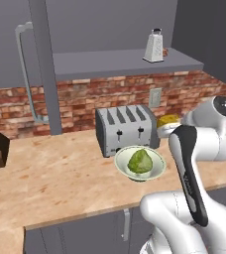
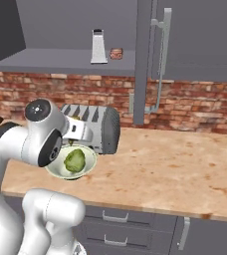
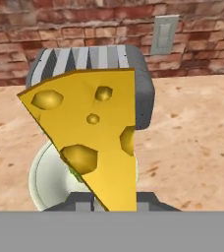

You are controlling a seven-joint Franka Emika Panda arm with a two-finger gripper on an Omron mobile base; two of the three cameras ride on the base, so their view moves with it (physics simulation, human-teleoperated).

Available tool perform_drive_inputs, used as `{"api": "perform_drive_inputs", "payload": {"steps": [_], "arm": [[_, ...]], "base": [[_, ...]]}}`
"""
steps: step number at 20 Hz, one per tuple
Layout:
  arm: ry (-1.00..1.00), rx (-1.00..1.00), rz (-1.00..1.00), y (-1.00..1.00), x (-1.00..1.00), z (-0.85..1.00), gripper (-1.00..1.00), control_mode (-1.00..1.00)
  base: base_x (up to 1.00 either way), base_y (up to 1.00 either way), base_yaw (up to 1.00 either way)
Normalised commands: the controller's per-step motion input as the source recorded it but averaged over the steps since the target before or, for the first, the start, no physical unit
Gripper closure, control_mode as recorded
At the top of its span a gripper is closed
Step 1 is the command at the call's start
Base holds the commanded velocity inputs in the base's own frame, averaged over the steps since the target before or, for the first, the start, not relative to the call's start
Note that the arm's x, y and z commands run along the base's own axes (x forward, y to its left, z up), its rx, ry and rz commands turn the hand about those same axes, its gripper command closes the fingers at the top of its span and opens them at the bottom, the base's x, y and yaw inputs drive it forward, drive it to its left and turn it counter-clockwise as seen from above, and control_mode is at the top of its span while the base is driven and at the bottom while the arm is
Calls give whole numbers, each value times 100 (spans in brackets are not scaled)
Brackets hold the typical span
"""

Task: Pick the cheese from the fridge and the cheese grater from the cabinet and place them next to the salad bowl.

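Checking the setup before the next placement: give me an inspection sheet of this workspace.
Surface: tan counter, bare to the right of the bowl.
Job's things: salad bowl before the toaster; cheese held up at the gripper; cheese grater upright on the open cabinet shelf.
Clutter: toaster; small reddish item beside the grater.
Grippers: gripper shut on the cheese.
Cables: nothing seen.
Surroundings: brick wall, wall outlet.
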Motion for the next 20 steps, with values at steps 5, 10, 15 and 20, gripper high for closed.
{"api": "perform_drive_inputs", "payload": {"steps": [5, 10, 15, 20], "arm": [[10, 0, 18, 69, 2, -25, 100, -100], [8, 11, 28, 61, 9, -24, 100, -100], [10, 0, 8, 77, 32, -16, 100, -100], [16, -4, 0, 81, 38, -19, 100, -100]], "base": [[0, 0, 0], [0, 0, 0], [0, 0, 0], [0, 0, 0]]}}
